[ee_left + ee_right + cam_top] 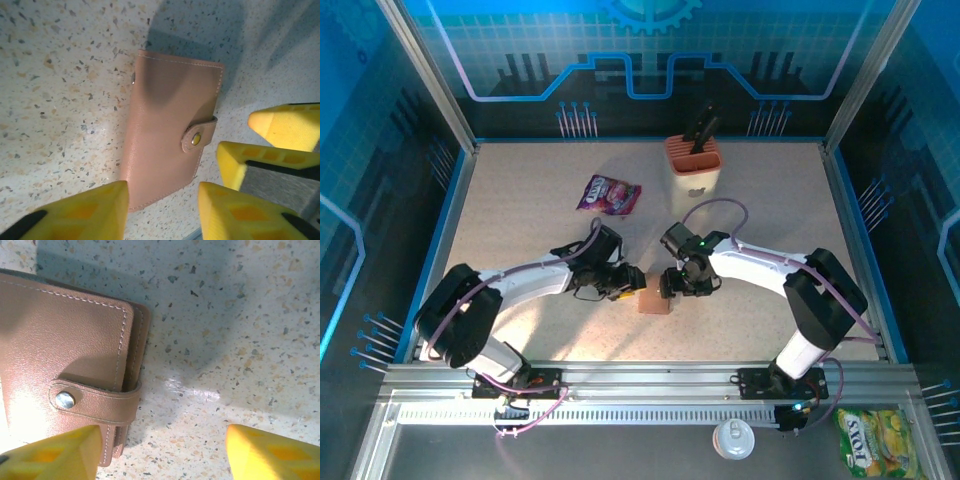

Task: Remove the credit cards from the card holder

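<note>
My left gripper (162, 214) and right gripper (161, 455) hover, both spread, over the closed tan leather snap-strap card holder (165, 130) on the speckled tabletop (60, 100).

**What Could Not Be Seen**

The card holder (170, 125) lay closed with its strap snapped, so its inside was hidden. In the left wrist view its near corner went partly behind a yellow finger of the left gripper (162, 197), whose fingers were cut by the bottom edge. The fingers of the right gripper (236, 136) were cut there by the right edge. In the right wrist view the holder ran out past the left edge, and one yellow finger covered its lower corner. From above, the fingertips of both grippers were too small and dark to make out. The print on the purple packet (609, 194) was too small to read.
</note>
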Robot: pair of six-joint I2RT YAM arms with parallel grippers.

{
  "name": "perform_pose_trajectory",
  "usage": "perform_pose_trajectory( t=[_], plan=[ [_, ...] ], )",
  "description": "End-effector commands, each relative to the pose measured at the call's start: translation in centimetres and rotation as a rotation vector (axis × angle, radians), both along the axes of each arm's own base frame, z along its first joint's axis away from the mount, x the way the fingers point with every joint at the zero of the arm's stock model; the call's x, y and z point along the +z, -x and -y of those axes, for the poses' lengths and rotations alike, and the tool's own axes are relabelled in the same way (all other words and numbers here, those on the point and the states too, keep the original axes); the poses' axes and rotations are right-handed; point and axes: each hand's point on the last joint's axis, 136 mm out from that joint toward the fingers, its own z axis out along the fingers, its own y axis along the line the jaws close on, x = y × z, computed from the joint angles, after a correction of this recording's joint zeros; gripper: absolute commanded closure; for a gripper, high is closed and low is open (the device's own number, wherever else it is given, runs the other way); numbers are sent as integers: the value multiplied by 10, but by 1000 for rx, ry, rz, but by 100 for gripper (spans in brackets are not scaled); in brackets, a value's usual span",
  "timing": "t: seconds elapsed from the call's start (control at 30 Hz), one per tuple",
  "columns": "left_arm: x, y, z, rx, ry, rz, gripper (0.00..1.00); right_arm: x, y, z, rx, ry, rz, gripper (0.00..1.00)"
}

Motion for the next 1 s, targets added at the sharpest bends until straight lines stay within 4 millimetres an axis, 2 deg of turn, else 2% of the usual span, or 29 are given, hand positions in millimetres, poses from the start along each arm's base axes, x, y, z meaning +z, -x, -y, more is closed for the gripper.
perform_pose_trajectory(
  t=[0.0, 0.13, 0.4, 0.5, 0.67, 0.8, 0.97],
  plan=[
    [-1, 1, 9, -15, 21, -28, 66, 8, 0, -3, -14, -48, -9, 37],
    [-9, 6, 14, -33, 31, -65, 72, 11, -1, -6, -19, -67, -2, 41],
    [-13, 20, 22, -59, 57, -100, 75, 10, 2, -15, -18, -108, -37, 45],
    [-16, 23, 24, -50, 79, -113, 76, 10, 4, -23, -11, -138, -58, 51],
    [-16, 24, 26, -30, 115, -117, 77, 11, 0, -24, -16, -104, -49, 56],
    [-10, 22, 15, -23, 56, -75, 76, 17, -5, -28, -13, -76, -29, 58],
    [-13, 21, 2, 1, 9, -65, 76, 19, -9, -38, -20, -69, -23, 61]
  ],
)
